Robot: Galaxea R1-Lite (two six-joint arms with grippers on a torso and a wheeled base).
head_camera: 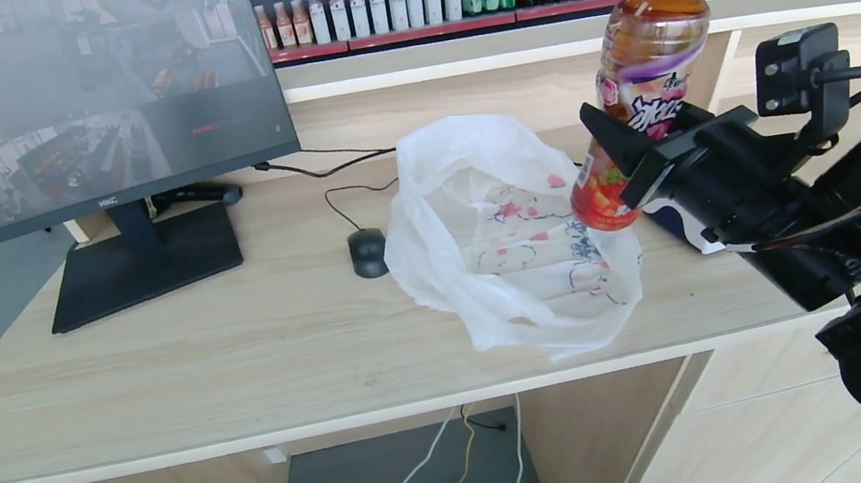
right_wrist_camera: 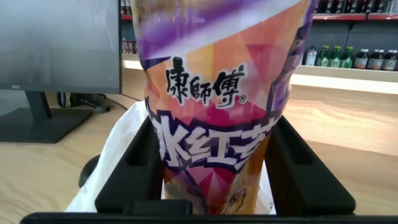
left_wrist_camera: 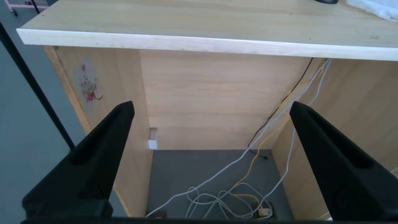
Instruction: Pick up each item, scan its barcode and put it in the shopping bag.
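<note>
Right gripper point(head_camera: 621, 160) is clamped on the bottle point(head_camera: 651, 42), fingers pressed to either side of the label. I see the bottle held in the air, nearly upright with its purple cap on top and its base over the right edge of the white shopping bag point(head_camera: 497, 232). That bag lies crumpled on the table point(head_camera: 245, 360), just right of a black mouse point(head_camera: 368, 252). Left gripper point(left_wrist_camera: 211, 106) hangs below the table's front edge, fingers wide apart, facing loose cables point(left_wrist_camera: 224, 186) on the floor.
</note>
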